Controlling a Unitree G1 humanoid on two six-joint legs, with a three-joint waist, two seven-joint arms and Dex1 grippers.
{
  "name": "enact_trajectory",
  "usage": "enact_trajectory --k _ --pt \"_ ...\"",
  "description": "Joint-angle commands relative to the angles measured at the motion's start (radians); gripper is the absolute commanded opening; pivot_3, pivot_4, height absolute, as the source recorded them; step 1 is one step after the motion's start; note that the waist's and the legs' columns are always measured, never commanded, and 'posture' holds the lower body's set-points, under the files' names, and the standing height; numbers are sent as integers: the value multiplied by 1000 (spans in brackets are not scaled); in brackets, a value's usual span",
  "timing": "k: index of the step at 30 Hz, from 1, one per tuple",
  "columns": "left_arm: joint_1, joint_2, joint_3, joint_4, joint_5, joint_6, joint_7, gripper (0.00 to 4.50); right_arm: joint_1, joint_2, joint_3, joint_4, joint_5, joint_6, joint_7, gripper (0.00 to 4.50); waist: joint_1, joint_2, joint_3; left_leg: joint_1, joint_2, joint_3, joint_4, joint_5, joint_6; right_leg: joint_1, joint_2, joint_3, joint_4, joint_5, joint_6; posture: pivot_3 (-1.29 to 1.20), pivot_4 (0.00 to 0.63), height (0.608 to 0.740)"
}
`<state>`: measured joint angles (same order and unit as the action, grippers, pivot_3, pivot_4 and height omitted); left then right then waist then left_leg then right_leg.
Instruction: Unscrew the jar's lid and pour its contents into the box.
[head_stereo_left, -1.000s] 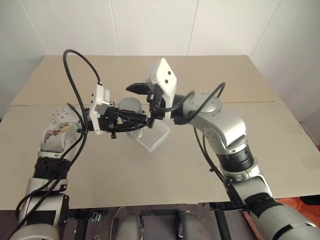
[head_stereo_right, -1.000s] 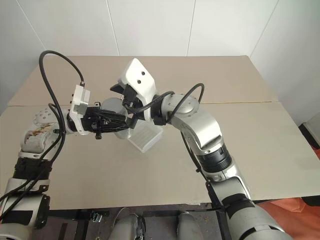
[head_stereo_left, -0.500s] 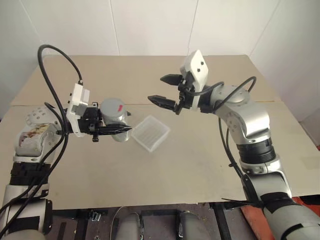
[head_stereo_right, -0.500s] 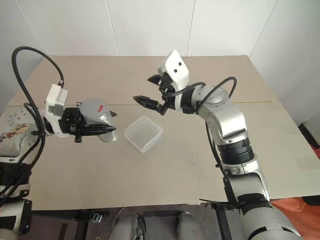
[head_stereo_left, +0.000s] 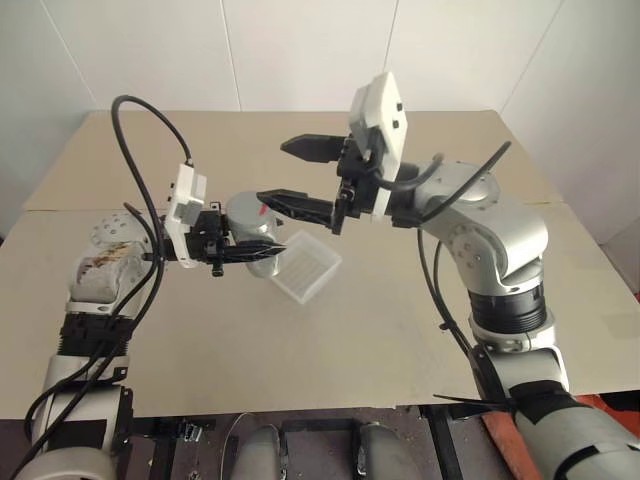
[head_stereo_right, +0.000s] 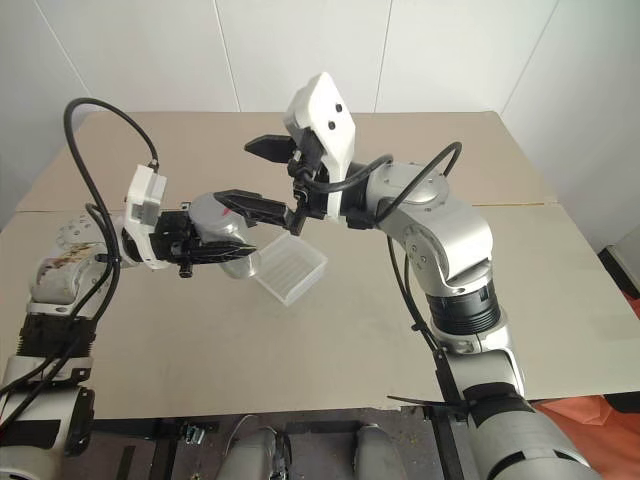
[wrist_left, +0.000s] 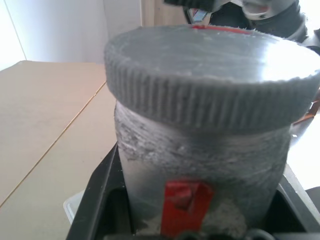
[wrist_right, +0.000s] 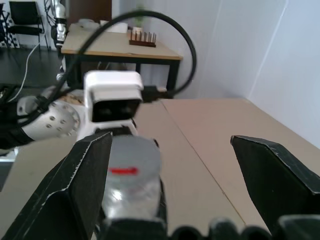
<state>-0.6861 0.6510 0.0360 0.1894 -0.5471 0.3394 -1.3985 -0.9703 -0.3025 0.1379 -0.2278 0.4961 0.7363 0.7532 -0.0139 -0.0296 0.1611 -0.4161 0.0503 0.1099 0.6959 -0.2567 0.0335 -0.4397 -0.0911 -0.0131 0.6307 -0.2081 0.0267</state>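
My left gripper (head_stereo_left: 258, 245) is shut on the silver-grey jar (head_stereo_left: 244, 228), holding it by its body above the table. The ribbed lid (wrist_left: 210, 75) sits on the jar, with a red mark (wrist_right: 123, 171) on top and another on the jar's side (wrist_left: 186, 199). The right gripper (head_stereo_left: 298, 177) is open, pointing at the jar from the right. Its lower finger (head_stereo_left: 292, 205) reaches just over the lid and its upper finger (head_stereo_left: 312, 148) stands well above. Nothing is between them. The clear ribbed box (head_stereo_left: 304, 266) lies on the table just right of the jar. The contents are hidden.
The beige table (head_stereo_left: 330, 340) spreads wide around the box, with a seam (head_stereo_left: 520, 204) running across it. Black cables (head_stereo_left: 135, 140) loop up from my left wrist. White walls stand behind the table's far edge.
A second ago the right gripper was close around the jar's top. Both arms then swung apart and have come back together. The right gripper now stands higher and a little further right.
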Motion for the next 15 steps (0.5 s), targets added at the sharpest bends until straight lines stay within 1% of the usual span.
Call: enact_trajectory --k 1,8,15 --pt "-59 -17 -9 16 11 -28 -18 1928 -33 39 35 -32 4 15 -24 4414 0 0 0 0 0 0 0 0 0 0 0 0 0 0 0 0 150 740" --pt "-75 -26 -15 25 18 -31 -36 1928 -45 84 84 22 -46 -15 -44 4414 -1 0 0 0 0 0 0 0 0 0 0 0 0 0 0 0 150 740" --pt "-55 -11 -4 -6 11 -21 -40 1928 -54 100 85 76 -83 -47 -37 4414 -1 0 0 0 0 0 0 0 0 0 0 0 0 0 0 0 150 740"
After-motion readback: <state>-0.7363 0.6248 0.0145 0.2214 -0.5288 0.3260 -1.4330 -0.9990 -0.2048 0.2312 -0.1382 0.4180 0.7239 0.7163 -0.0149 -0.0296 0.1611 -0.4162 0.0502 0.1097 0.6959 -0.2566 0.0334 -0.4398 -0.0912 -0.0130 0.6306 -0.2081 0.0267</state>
